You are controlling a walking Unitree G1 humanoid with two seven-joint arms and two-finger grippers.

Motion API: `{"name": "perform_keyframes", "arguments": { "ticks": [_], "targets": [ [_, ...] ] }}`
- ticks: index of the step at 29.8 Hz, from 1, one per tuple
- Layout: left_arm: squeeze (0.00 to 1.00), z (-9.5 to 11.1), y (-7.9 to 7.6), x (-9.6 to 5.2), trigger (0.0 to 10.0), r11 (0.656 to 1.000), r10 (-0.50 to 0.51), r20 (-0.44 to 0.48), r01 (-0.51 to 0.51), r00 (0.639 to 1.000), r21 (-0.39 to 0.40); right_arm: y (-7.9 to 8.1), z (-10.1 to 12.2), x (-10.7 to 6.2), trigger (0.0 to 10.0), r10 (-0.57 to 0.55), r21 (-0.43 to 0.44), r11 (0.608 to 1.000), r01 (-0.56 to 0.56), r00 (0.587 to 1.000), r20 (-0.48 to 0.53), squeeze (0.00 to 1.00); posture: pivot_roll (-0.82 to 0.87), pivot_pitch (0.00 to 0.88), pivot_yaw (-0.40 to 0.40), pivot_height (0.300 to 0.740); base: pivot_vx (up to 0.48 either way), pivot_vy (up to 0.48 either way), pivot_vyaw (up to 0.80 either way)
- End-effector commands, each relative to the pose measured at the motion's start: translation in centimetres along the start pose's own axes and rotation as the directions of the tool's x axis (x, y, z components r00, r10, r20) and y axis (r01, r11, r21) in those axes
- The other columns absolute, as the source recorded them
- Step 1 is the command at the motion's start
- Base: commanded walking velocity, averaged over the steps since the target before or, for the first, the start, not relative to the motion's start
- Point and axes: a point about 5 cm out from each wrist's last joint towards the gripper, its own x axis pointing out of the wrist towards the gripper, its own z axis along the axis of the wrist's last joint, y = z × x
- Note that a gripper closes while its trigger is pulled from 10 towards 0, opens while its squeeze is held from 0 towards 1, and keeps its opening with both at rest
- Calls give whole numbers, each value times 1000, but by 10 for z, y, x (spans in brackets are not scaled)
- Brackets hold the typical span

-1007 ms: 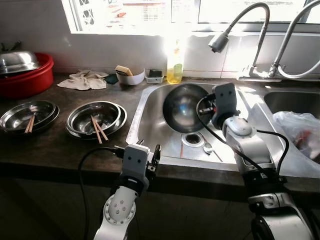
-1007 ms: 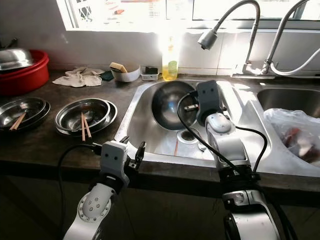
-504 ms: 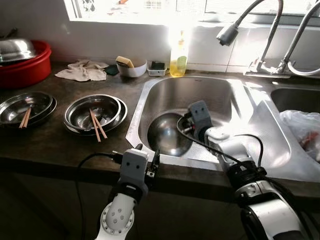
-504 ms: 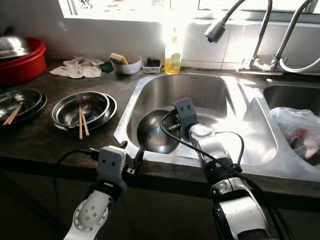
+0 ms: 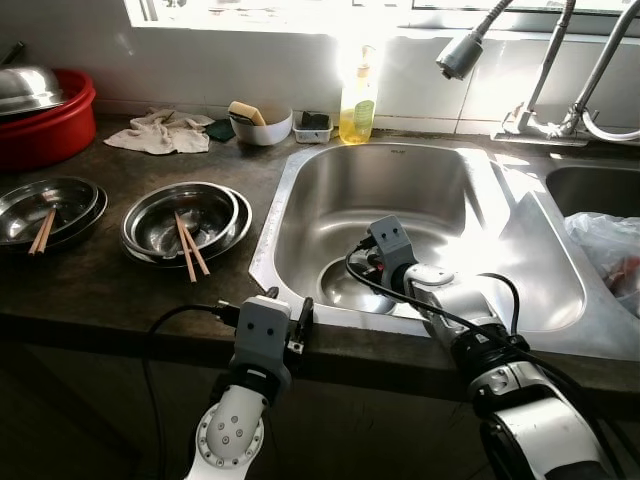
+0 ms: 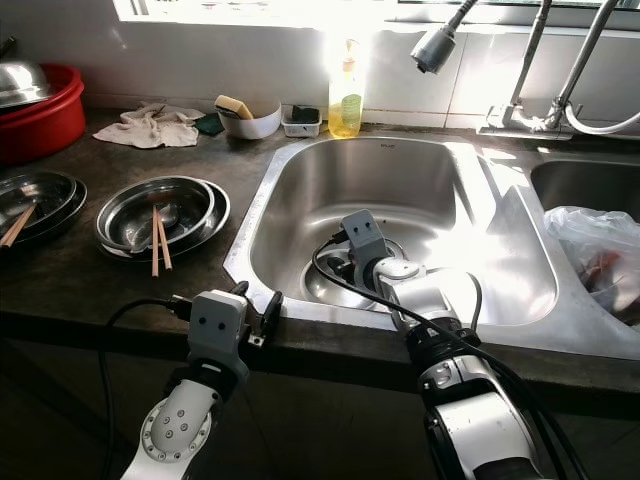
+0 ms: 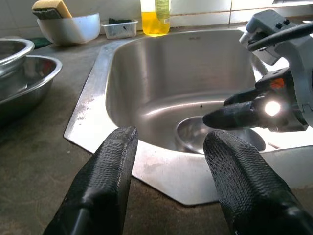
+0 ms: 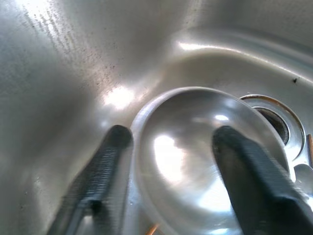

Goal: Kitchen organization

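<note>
In the steel sink (image 5: 300, 200) set in a dark counter (image 5: 100, 290), a metal bowl (image 8: 205, 161) lies near the drain. The right gripper (image 8: 171, 147) holds wide jaws astride its rim; the left gripper (image 7: 171, 161) hovers with jaws apart. The bowl looks light, rigid and slick, so pinch the rim.

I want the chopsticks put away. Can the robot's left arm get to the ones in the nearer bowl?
Probably yes. The left gripper, open, hovers at the counter edge, and the chopsticks lie uncovered in the steel bowl just beyond, nothing between.

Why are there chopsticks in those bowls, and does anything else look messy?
The chopsticks lie loose in the stacked steel bowls, looking used and unwashed. A crumpled rag sits by the wall. In the sink, the right hand is open over another steel bowl. Nothing looks spilled or broken.
</note>
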Motion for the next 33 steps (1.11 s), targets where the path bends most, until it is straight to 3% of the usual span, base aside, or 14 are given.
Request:
{"name": "perform_keyframes", "arguments": {
  "ticks": [1, 2, 3, 4, 5, 9, 10, 12, 16, 22, 33],
  "targets": [
    [0, 0, 2, 1, 10000, 1000, 4, -11, -3, 1000, 10, -2, 1, -3, 10000, -14, 5, 1000, 14, 1000, 24, 1000, 83, 101, -27, 740, 0, 0, 0],
    [0, 0, 2, 2, 10000, 1000, 4, -10, -4, 1000, 11, -2, 2, -3, 10000, -16, 9, 1000, 16, 999, 33, 961, 80, 97, -26, 740, 0, 0, 0],
    [0, 0, 2, 2, 10000, 1000, 4, -7, -4, 1000, 12, -2, 3, -4, 10000, -13, 20, 1000, 12, 999, 48, 192, 80, 96, -25, 740, 0, 0, 0],
    [0, 0, 3, 3, 10000, 1000, 5, -6, -5, 1000, 12, -1, 4, -4, 10000, -10, 29, 1000, 8, 998, 58, 192, 80, 96, -25, 740, 0, 0, 0],
    [0, 0, 3, 3, 10000, 1000, 5, -5, -5, 1000, 12, -1, 4, -5, 10000, -8, 34, 999, 6, 998, 64, 0, 80, 96, -25, 740, 0, 0, 0],
    [0, 1, 3, 6, 10000, 1000, 8, 3, -8, 1000, 15, -3, 17, -14, 10000, -63, 70, 996, 51, 982, 177, 0, 77, 82, -23, 740, 0, 0, 0],
    [0, 1, 4, 8, 10000, 1000, 11, 7, -11, 1000, 17, -5, 25, -22, 10000, -98, 92, 993, 77, 960, 262, 0, 74, 77, -21, 740, 0, 0, 0],
    [0, 2, 4, 9, 10000, 1000, 12, 10, -12, 1000, 19, -6, 31, -28, 10000, -126, 108, 990, 96, 938, 322, 0, 71, 70, -21, 740, 0, 0, 0],
    [0, 1, 6, 12, 10000, 1000, 15, 15, -15, 1000, 19, -6, 40, -59, 10000, -210, 175, 974, 141, 846, 490, 0, 56, 58, -12, 740, 0, 0, 0],
    [0, 1, 5, 15, 10000, 1000, 12, 15, -12, 1000, 19, 2, 32, -83, 10000, -257, 132, 966, 221, 794, 552, 0, 38, 46, 1, 740, 0, 0, 0],
    [0, 1, 5, 12, 10000, 1000, 24, 20, -23, 1000, -19, 19, 2, -115, 10000, -337, 198, 941, 273, 746, 574, 0, 44, 37, 8, 740, 0, 0, 0]
  ]
}}
